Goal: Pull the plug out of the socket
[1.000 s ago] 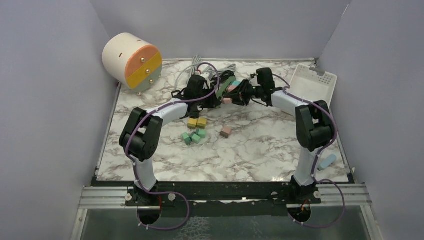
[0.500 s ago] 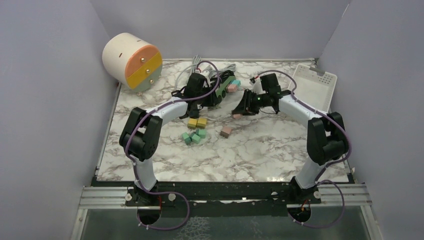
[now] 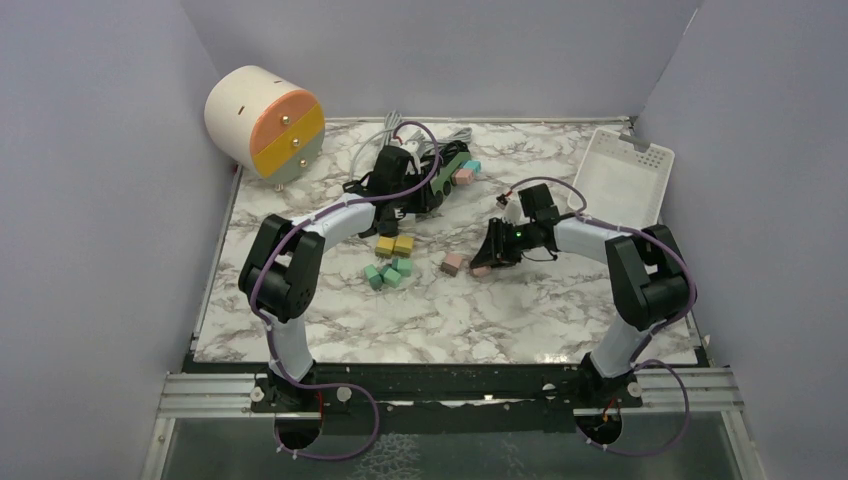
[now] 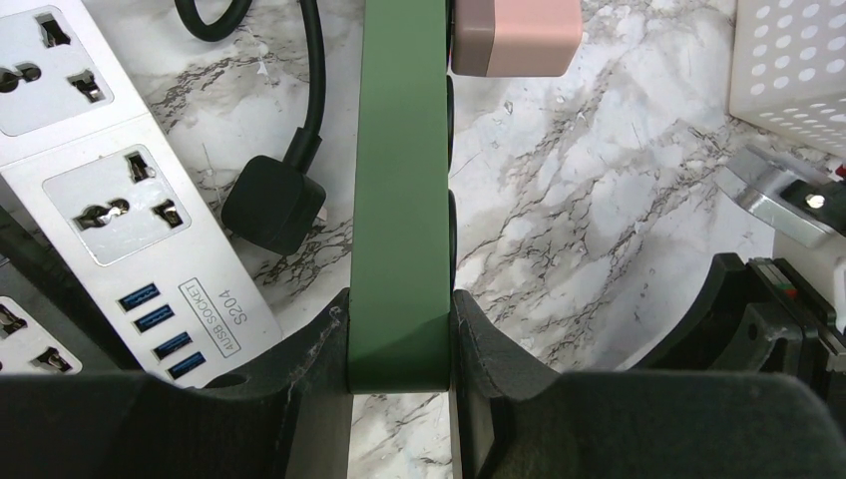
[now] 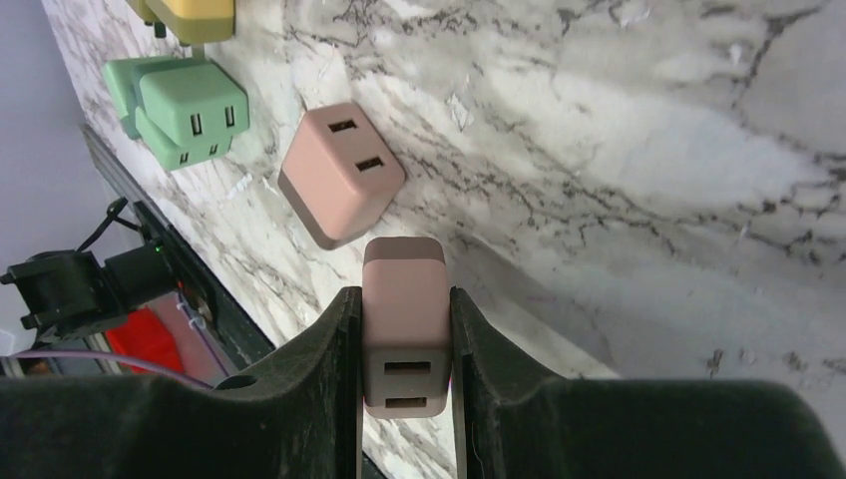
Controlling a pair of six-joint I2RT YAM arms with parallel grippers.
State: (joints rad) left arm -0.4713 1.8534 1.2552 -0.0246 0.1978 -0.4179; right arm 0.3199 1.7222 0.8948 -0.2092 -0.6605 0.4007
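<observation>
Right gripper clamps a pink plug, well apart from the strip. Left gripper clamps the strip. A second plug sits in the strip, not yet pulled.

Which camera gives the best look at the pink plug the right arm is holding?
The right wrist view: the pink plug fills the centre, clamped between the jaws, both ports visible. The top view shows it only as a small pink spot; the left wrist view misses it.

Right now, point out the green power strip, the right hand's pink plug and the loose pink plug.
green power strip point(image 4: 399, 200): left wrist view, flat green side.
held pink plug point(image 5: 404, 304): right wrist view, upper face.
loose pink plug point(image 5: 341, 172): right wrist view, slotted face.
</observation>
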